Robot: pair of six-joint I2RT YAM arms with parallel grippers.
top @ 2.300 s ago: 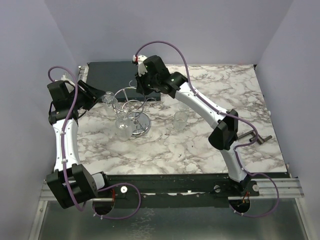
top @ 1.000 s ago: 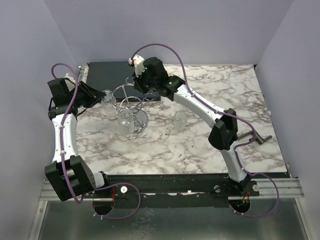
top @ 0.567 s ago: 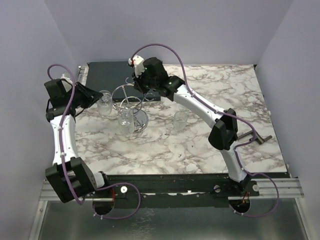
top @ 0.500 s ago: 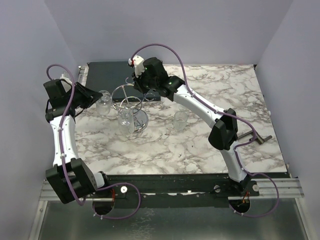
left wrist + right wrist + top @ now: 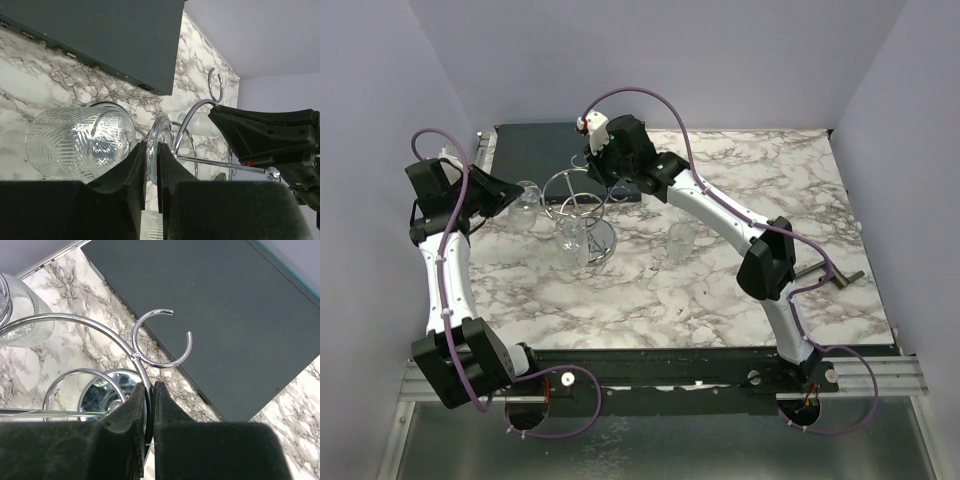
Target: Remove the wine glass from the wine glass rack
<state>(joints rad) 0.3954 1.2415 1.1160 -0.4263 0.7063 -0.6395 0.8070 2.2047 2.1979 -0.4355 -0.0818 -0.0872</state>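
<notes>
The left pincer (image 5: pixel 151 151) is clamped narrow on the wine glass (image 5: pixel 80 145), gripping it at the foot disc or the stem right by it; the exact spot cannot be told from the wrist view. The glass hangs upside down, bowl pointing down, held above the table (image 5: pixel 740 180) just beside the rack's left edge. The right pincer (image 5: pixel 149 390) is shut on one of the rack's curved wire arms, steadying the stand.

The main risk is the foot. It sits very close to a looped arm, and whether it has fully cleared the loop is not visible. A sideways pull that is too steep could catch the foot rim on the wire and tug the rack, or lever the glass out of the grip.

The hold also looks thin: smooth glass pinched near one end, with the heavy bowl hanging below the grip. That weight could twist the glass between the fingers and let it slip to the table.

A second glass (image 5: pixel 570 240) hangs on the rack's near side. Any jolt through the wire, or an early release by the right pincer, could swing it or tip the stand
</notes>
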